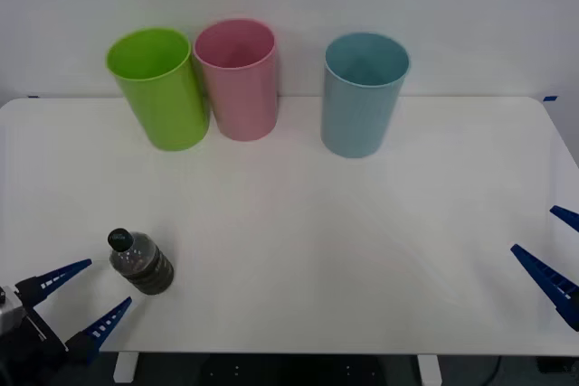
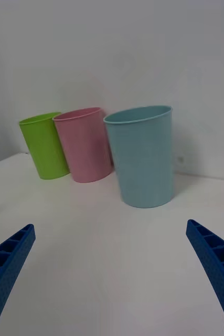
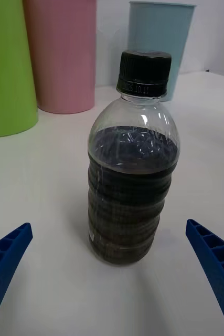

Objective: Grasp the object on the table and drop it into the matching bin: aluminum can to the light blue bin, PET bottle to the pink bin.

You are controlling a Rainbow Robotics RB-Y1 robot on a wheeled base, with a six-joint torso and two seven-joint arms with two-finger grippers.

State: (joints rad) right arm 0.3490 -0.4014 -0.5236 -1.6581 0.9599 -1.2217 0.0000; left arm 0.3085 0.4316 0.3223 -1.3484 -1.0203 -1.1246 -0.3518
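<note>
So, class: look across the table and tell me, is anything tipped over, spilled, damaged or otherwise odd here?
Nothing stands out. The PET bottle stands upright and capped, dry table around it, before the open left gripper. The pink bin, light blue bin and green bin stand upright.

The left gripper (image 1: 80,300) stands with its fingers spread wide, and the PET bottle (image 1: 140,262) is upright just ahead of the gap, bare surface (image 1: 298,250) on both flanks of it. Well beyond the bottle, the lime green bin (image 1: 161,88) and pink bin (image 1: 237,79) touch, leaving no passage between them. The light blue bin (image 1: 364,94) stands apart, with an open lane between it and the pink one. Ahead of the right gripper (image 1: 554,255) the surface lies open up to the bins.
</note>
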